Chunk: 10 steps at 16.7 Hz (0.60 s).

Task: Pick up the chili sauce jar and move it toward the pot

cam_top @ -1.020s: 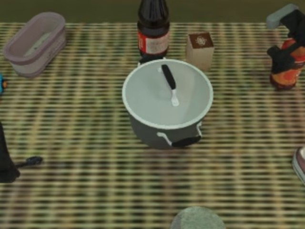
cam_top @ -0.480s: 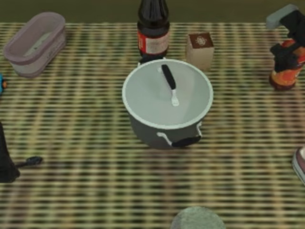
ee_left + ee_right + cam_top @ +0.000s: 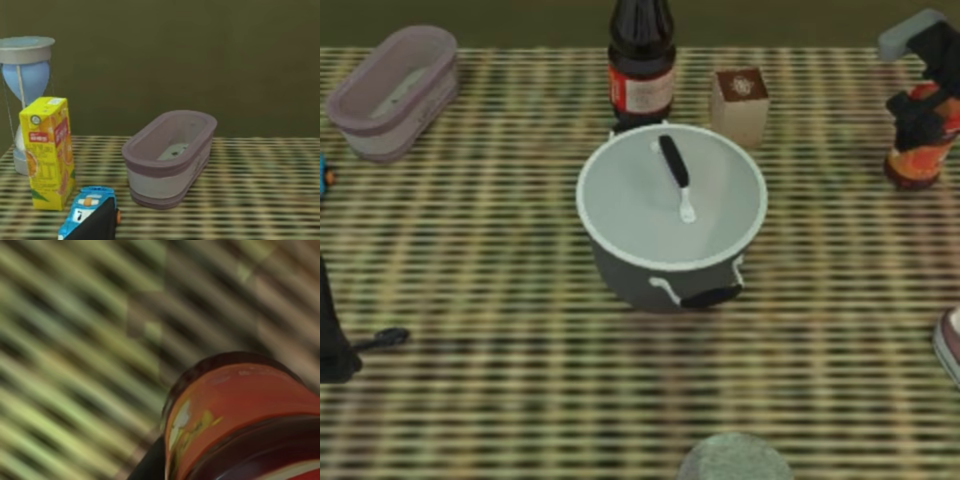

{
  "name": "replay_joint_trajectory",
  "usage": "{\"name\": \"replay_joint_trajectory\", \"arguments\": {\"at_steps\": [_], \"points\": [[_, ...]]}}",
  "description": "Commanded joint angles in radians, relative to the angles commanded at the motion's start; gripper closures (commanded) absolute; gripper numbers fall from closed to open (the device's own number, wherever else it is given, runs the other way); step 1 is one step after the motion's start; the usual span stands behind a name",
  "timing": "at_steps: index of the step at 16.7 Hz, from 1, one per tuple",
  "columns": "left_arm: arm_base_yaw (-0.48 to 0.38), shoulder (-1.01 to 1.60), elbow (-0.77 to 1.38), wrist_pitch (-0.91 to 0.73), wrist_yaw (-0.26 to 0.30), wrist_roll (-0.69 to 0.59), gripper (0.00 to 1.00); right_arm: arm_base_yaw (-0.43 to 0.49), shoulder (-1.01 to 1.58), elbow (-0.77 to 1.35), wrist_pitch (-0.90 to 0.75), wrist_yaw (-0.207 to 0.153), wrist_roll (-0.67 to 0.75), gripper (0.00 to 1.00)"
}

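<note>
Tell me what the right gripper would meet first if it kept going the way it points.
Probably the chili sauce jar: the right gripper sits right over it at the table's right edge.

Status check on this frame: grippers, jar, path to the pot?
Right gripper around the chili sauce jar at the table's right edge. Left gripper parked at the left edge. Pot mid-table, no obstacle between.

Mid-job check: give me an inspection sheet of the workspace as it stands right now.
Surface: woven striped mat.
Job's things: jar at the right edge; pot at the centre, lid on.
Clutter: lilac tub, bottle, small box, juice carton, hourglass.
Grippers: right gripper at the jar; left arm parked at the left edge.
Cables: nothing seen.
Surroundings: plain dark wall.
</note>
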Motion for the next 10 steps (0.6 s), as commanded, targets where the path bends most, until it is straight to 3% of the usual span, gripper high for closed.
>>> {"name": "replay_joint_trajectory", "arguments": {"at_steps": [5, 10], "points": [[0.000, 0.000, 0.000, 0.000, 0.000, 0.000, 0.00, -0.004, -0.040, -0.038, -0.003, 0.000, 0.004, 1.00], [0.000, 0.000, 0.000, 0.000, 0.000, 0.000, 0.00, 0.005, -0.292, -0.262, -0.022, -0.003, 0.003, 1.00]]}}
